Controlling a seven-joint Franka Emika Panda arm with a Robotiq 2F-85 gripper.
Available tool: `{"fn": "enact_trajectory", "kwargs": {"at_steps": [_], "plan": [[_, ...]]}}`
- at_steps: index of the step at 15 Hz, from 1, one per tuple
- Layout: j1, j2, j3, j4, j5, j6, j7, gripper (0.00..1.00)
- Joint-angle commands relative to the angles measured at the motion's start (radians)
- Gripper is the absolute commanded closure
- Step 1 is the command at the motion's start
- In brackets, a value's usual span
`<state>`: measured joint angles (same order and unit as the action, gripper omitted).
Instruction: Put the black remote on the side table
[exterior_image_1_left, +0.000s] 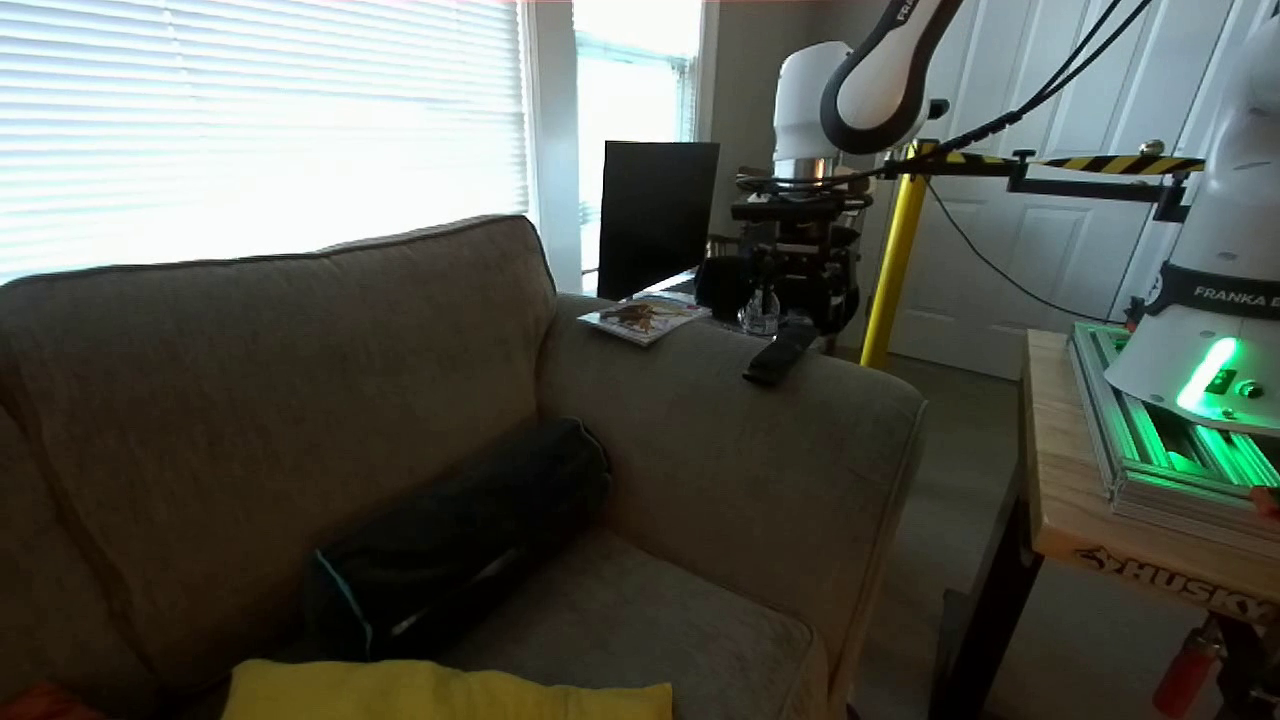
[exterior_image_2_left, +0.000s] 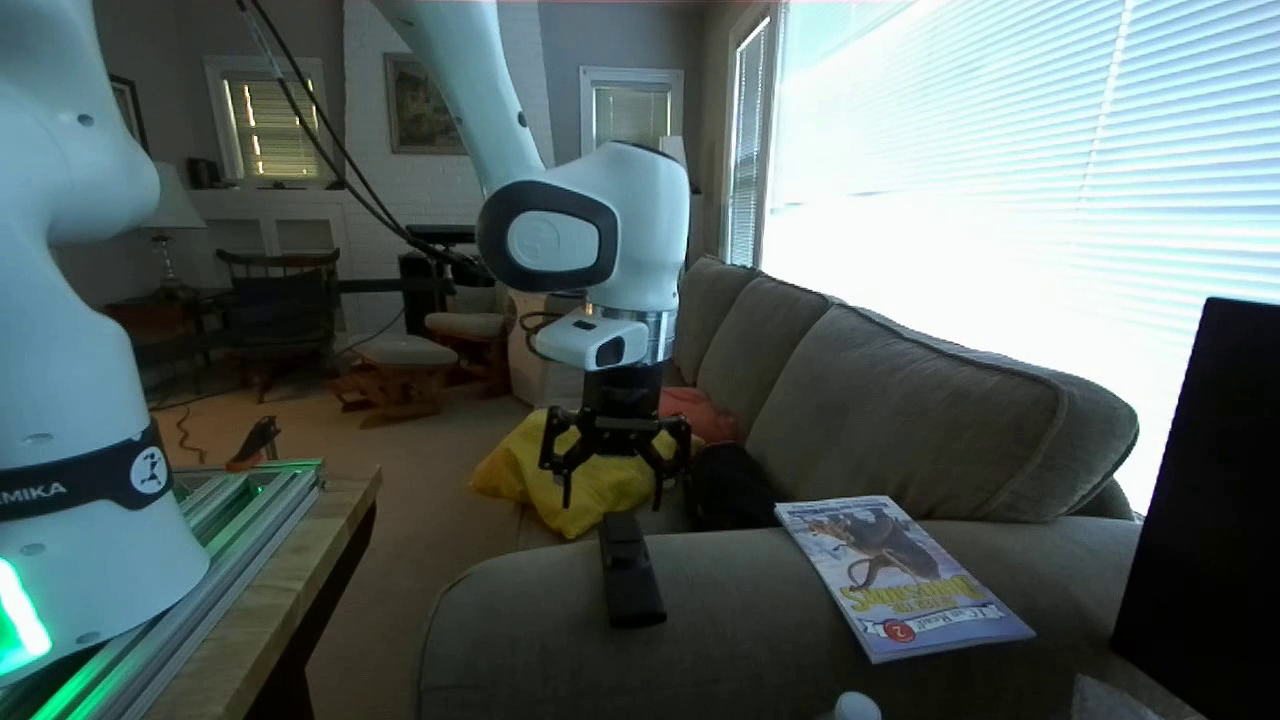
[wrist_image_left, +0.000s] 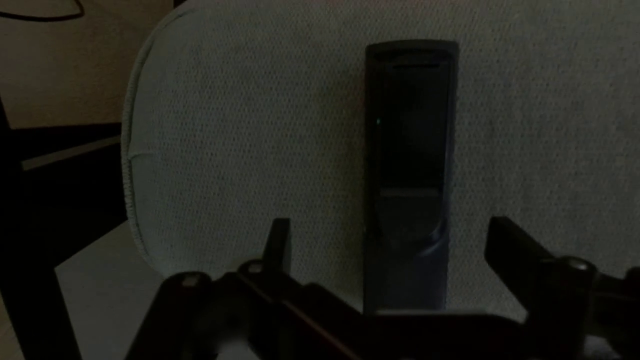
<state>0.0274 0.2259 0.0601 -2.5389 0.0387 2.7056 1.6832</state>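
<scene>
The black remote (exterior_image_1_left: 778, 358) lies flat on the top of the couch arm, near its front end. It shows in both exterior views (exterior_image_2_left: 630, 580) and fills the middle of the wrist view (wrist_image_left: 412, 150). My gripper (exterior_image_2_left: 612, 495) points straight down above the remote's far end in an exterior view. In the wrist view my gripper (wrist_image_left: 390, 222) is open, with one finger on each side of the remote and a gap to both. Nothing is held. The side table is hidden behind the couch arm or out of view; I cannot make out its top.
A picture book (exterior_image_2_left: 900, 575) lies on the couch arm (exterior_image_2_left: 530, 620) beside the remote. A tall black panel (exterior_image_1_left: 655, 220) and a clear bottle (exterior_image_1_left: 760, 312) stand beyond the arm. A black bolster (exterior_image_1_left: 460, 540) and a yellow cushion (exterior_image_1_left: 440, 692) lie on the couch seat.
</scene>
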Motion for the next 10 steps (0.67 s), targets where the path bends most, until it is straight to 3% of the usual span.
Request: {"fn": "enact_trajectory", "kwargs": {"at_steps": [1, 10], "plan": [[0.054, 0.065, -0.03, 0.051, 0.008, 0.037, -0.018, 0.0], [0.142, 0.176, -0.13, 0.119, -0.042, 0.072, -0.034, 0.0]]}}
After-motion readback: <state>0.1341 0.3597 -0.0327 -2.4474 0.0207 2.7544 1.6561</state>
